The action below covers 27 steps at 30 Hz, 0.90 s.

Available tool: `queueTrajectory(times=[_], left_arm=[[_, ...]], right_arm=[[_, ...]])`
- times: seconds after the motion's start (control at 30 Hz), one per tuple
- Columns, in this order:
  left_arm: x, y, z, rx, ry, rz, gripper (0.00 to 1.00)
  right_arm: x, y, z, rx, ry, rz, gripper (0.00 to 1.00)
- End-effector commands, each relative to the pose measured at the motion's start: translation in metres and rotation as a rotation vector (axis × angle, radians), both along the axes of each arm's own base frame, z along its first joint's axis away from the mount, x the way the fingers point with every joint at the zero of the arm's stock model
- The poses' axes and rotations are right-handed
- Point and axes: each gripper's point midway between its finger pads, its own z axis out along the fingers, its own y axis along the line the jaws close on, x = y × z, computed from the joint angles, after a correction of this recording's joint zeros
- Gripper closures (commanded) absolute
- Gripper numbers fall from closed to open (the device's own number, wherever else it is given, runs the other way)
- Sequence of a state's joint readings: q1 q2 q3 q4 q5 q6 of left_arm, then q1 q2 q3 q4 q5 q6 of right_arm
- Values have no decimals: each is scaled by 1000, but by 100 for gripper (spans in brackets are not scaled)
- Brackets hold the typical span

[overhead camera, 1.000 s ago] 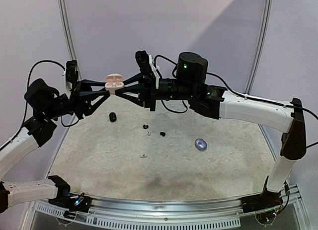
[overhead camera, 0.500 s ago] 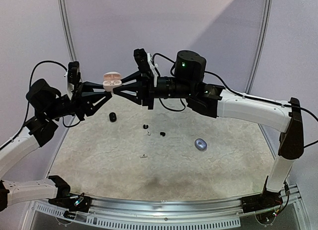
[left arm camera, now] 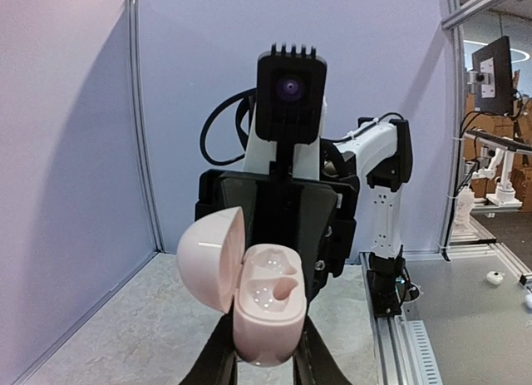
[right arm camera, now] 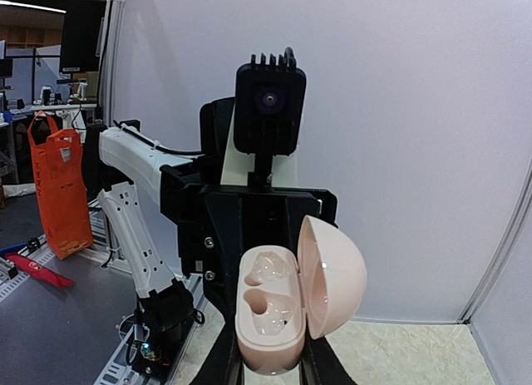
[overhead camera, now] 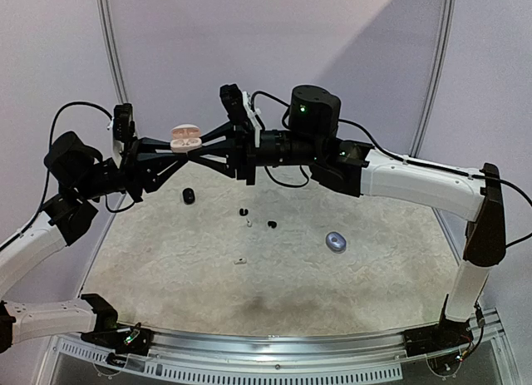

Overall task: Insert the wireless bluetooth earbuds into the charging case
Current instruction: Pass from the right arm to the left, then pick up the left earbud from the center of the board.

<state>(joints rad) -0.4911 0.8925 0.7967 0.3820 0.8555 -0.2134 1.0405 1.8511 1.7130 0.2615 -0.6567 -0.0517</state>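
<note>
While the pink charging case (overhead camera: 186, 138) is hanging in mid-air with its lid swung open, both of its moulded wells are showing empty, so I judge that no insertion is done yet. The left gripper (overhead camera: 178, 149) and the right gripper (overhead camera: 193, 147) are both pinching the case body from opposite sides, jaws nearly closed. The earbuds, a black bud (overhead camera: 272, 225) and a whitish bud (overhead camera: 248, 222) among them, are lying loose on the table (overhead camera: 274, 277) below, near a grey case (overhead camera: 336, 241).

Both arms (overhead camera: 416, 179) have white shells on the long links and black joints. Loose black cables (overhead camera: 71, 109) run along them. A green light (overhead camera: 303, 111) shines on the right arm's round black motor (overhead camera: 314, 111). Each gripper (overhead camera: 193, 146) is black with thin struts.
</note>
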Motion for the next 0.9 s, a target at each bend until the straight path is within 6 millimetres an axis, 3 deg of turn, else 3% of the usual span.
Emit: queueTrajectory(times=[0.0,0.13,0.23,0.33,0.47,0.53,0.63,0.77,0.87], left_arm=[[-6,-3,7,-6,-15,-28,100],[-6,-2,6,-7,-17,-20,100],[-5,1,6,-9,-25,4,100],[4,7,6,-19,-29,74,100],[20,20,0,-28,-10,199,100],[26,25,-5,-22,-12,252,100],[35,33,-17,-6,-7,331,100],[44,44,-28,8,-3,411,100],[47,50,-33,10,-1,444,100]], right_arm=[[1,5,-5,-19,0,1,100],[1,6,-8,-28,5,-1,100],[10,6,-9,-36,24,-53,74],[32,3,-16,-71,67,-181,48],[81,-17,-37,-154,252,-424,43],[109,-33,-62,-217,382,-596,47],[135,-60,-115,-361,510,-840,51],[139,-68,-199,-580,607,-941,54],[137,-65,-238,-689,659,-947,57]])
